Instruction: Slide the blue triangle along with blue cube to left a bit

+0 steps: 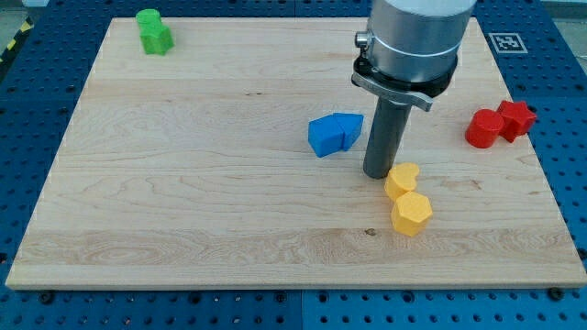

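Observation:
The blue cube and the blue triangle sit touching each other near the board's middle, the cube on the view's left. My tip rests on the board just right of and slightly below the blue triangle, close to it, with a small gap. The rod rises to the grey arm body at the view's top.
A yellow heart block and a yellow hexagon block lie just right of and below my tip. Two red blocks sit at the board's right edge. Green blocks sit at the top left. The wooden board lies on a blue pegboard.

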Robot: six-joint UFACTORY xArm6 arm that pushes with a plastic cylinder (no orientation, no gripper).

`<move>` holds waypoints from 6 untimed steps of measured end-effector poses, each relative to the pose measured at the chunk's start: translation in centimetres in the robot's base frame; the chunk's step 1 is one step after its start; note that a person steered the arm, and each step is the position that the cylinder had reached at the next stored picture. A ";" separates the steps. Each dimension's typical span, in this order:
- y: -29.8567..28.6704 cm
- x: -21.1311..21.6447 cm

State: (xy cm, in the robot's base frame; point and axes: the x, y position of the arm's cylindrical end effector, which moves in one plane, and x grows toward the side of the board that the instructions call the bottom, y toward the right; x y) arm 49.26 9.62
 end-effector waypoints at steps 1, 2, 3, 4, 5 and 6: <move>-1.9 0.1; -2.1 -0.2; 1.5 -0.3; 1.5 -3.7; 0.9 -5.1; -1.8 -5.6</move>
